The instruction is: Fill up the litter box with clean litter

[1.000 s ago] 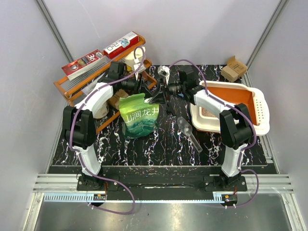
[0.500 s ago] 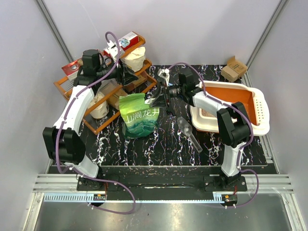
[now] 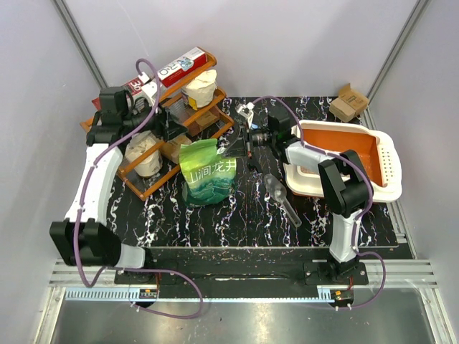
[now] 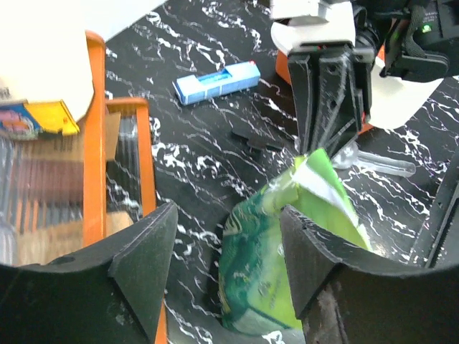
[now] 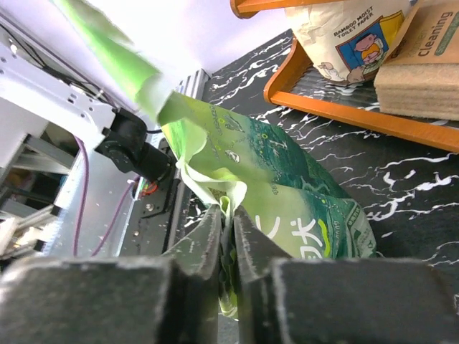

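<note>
- White link shells with black joints are seen on the left arm [image 3: 90,183] and right arm [image 3: 307,153].
- A purple cable [image 3: 268,97] is looped along each.
- Matte black, wedge-shaped fingers [image 4: 147,261] are fitted to both wrists.

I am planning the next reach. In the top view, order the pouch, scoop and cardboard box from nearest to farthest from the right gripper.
1. Pouch: its top corner is pinched by the right gripper.
2. Scoop: lying toward the near edge, slightly right.
3. Cardboard box: far right corner.
</note>
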